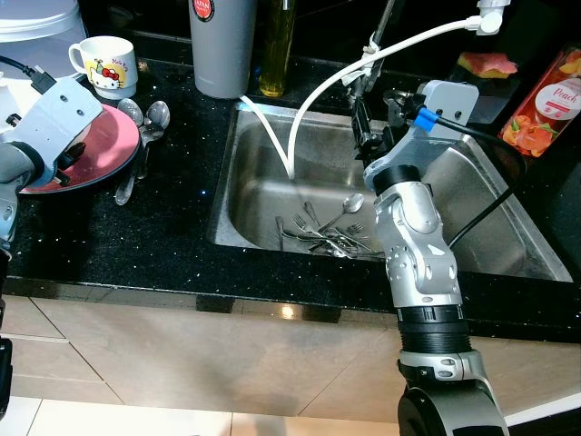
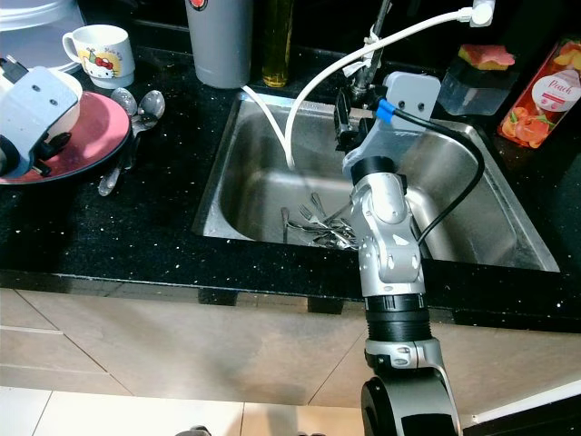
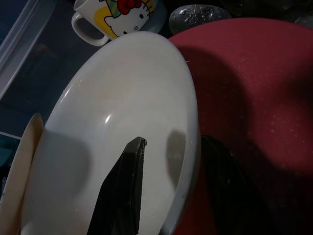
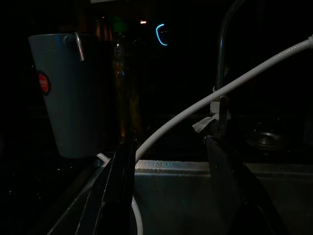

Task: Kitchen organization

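Observation:
A white bowl (image 3: 122,93) rests on a red plate (image 1: 113,150) on the black counter at the left. My left gripper (image 3: 175,142) stands open astride the bowl's rim, one finger inside the bowl and the other outside over the plate. A heap of forks and spoons (image 1: 327,232) lies in the steel sink (image 1: 495,213). Above the sink's back edge, near the faucet, my right gripper (image 1: 363,127) is open and holds nothing.
A cartoon mug (image 1: 107,65) sits behind the plate and two spoons (image 1: 150,116) lie to the right of it. A grey tumbler (image 1: 222,45) and an oil bottle (image 1: 277,50) stand behind the sink. A white hose (image 1: 318,91) arcs into the basin. A peach juice carton (image 1: 545,100) lies at the right.

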Tool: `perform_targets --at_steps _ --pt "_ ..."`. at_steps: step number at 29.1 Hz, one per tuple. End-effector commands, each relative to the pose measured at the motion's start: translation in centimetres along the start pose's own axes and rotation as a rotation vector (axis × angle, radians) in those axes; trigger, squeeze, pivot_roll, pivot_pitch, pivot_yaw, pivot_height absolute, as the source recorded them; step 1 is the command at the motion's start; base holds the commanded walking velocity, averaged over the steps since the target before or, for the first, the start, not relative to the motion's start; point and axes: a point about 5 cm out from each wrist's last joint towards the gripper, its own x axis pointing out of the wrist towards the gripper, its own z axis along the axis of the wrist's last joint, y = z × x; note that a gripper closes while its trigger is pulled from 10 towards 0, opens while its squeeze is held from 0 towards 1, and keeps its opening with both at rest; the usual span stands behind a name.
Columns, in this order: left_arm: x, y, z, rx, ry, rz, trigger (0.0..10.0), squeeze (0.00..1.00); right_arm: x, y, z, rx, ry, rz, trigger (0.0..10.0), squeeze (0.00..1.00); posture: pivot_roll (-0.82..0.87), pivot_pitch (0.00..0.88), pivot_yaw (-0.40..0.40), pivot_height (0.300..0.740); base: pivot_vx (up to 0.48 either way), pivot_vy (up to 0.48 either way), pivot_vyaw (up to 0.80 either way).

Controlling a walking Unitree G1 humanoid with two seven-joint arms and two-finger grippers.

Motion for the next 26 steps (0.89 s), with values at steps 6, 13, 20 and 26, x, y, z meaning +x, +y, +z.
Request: perform_targets --at_steps 6,13,20,26 --pt "0.17 -0.95 -1.01 -0.011 0.043 -0.047 10.0 0.00 -0.22 -0.36 -0.02 -0.001 -0.002 -0.014 10.0 0.00 0.33 0.098 -0.127 0.740 0.000 0.000 0.00" --pt "0.19 -0.95 -0.96 -0.011 0.042 -0.047 10.0 0.00 -0.14 -0.06 -0.17 0.005 0.003 -0.003 10.0 0.00 0.33 0.099 -0.129 0.740 0.000 0.000 0.00" --pt "0.21 -0.96 -0.92 -0.011 0.041 -0.047 10.0 0.00 -0.13 -0.10 -0.16 0.006 0.004 -0.004 10.0 0.00 0.33 0.103 -0.134 0.740 0.000 0.000 0.00" --pt "0.28 -1.02 -0.83 -0.011 0.041 -0.047 10.0 0.00 -0.08 -0.07 -0.21 0.007 0.007 -0.001 10.0 0.00 0.34 0.104 -0.140 0.740 0.000 0.000 0.00"
